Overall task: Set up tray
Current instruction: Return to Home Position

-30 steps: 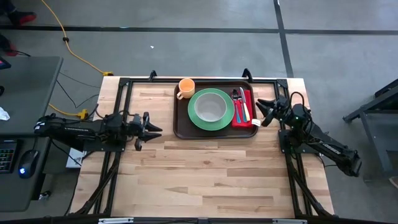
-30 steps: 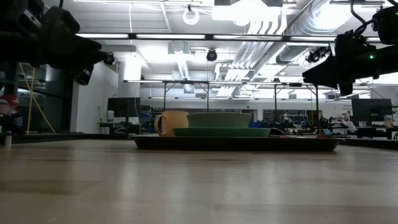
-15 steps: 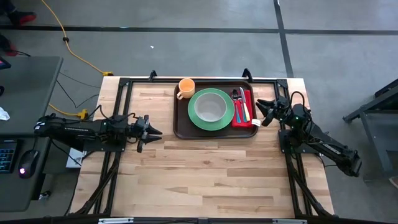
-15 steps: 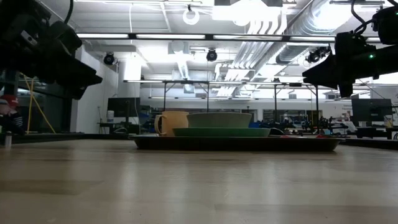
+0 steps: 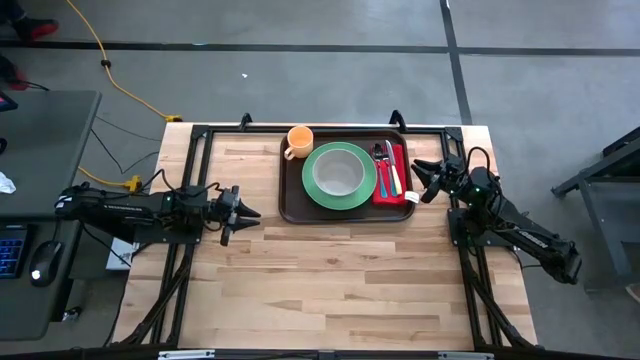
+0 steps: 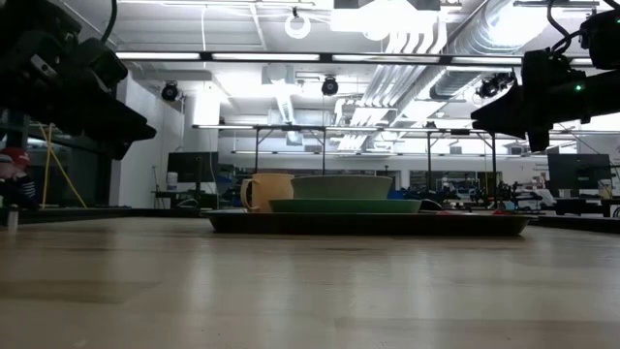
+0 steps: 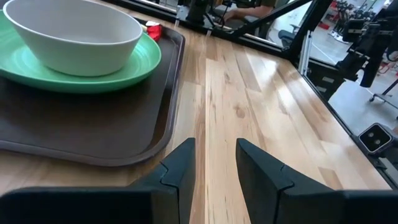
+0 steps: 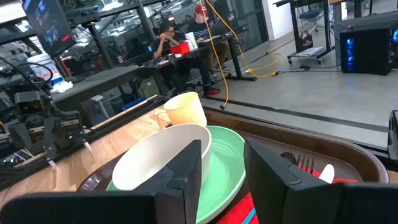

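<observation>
The dark brown tray [image 5: 292, 203] lies flat at the far middle of the wooden table. It carries a green plate [image 5: 314, 188] with a white bowl [image 5: 340, 172] on it. An orange cup [image 5: 299, 140] stands in the tray's far left corner. A red napkin [image 5: 402, 192] with cutlery [image 5: 386, 166] lies along its right side. My left gripper [image 5: 250, 213] hovers open left of the tray, pointing at the tray's near left corner [image 7: 149, 146]. My right gripper [image 5: 418, 180] hovers open just right of the tray, facing the bowl [image 8: 155, 163] and cup [image 8: 185, 111].
Bare wood takes up the table's whole near half [image 5: 330, 290]. A black frame rail [image 5: 330, 128] runs along the far edge behind the tray. People sit at desks [image 8: 180, 43] in the room beyond the table.
My left gripper has tipped its fingers downward and sunk a little, then held still. My right arm and everything on the tray have stayed where they were.
</observation>
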